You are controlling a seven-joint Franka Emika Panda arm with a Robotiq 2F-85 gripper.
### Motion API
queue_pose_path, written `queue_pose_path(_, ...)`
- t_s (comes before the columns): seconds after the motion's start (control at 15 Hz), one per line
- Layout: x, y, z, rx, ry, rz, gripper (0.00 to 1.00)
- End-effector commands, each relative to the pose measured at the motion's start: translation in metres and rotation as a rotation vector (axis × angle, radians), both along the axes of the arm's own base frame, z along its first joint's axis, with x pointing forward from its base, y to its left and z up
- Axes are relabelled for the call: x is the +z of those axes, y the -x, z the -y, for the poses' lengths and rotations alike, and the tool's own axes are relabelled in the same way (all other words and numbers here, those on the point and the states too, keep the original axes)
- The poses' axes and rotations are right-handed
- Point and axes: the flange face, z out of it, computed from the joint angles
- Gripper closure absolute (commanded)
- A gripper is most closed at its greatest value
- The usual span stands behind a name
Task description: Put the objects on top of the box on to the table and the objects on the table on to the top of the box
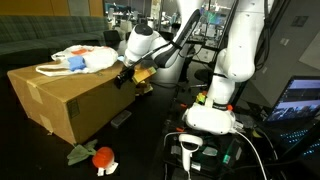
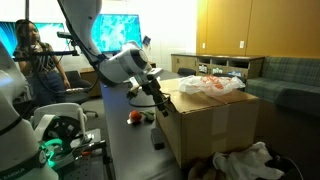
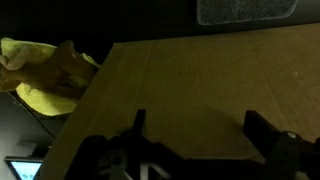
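In an exterior view the box (image 1: 70, 100) fills the left middle of the frame, standing on the table (image 1: 145, 140). On its top, toward the upper left, lies a crumpled white bundle (image 1: 82, 62) with blue and orange showing. It looks light, soft and floppy, so a pinch on a raised fold should serve better than a grab at a flat part. The gripper (image 1: 125, 80) hangs at the box's right-hand top edge. At the lower left a small red object (image 1: 102, 157) lies on the table, close to the box.

In an exterior view the box (image 2: 210, 125) sits right of centre with the white bundle (image 2: 210, 85) on top. The gripper (image 2: 158, 102) is at its upper left corner, and the red object (image 2: 135, 118) lies on the table (image 2: 125, 150) to the left.

In the wrist view the box's tan side (image 3: 200, 80) spreads across the frame. The fingers (image 3: 139, 125) at the bottom edge stand wide apart, with nothing between them. A limp yellow thing (image 3: 40, 75) shows at the upper left beside the box edge. I cannot tell what it rests on.
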Motion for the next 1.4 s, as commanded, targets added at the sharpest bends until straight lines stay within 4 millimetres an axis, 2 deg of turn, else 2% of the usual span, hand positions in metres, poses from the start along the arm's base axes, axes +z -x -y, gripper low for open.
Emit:
queue_pose_path(0.0, 0.002, -0.033, 0.01, -0.048, -0.041, 0.055, 0.0)
queue_pose_path(0.33, 0.012, -0.055, 0.02, -0.077, -0.071, 0.105, 0.0)
queue_pose_path(0.8, 0.03, -0.095, 0.019, -0.086, -0.102, 0.149, 0.0)
queue_pose_path(1.0, 0.021, -0.113, 0.027, -0.116, -0.13, 0.129, 0.0)
queue_pose_path(1.33, 0.007, -0.13, 0.024, -0.154, -0.178, 0.069, 0.0)
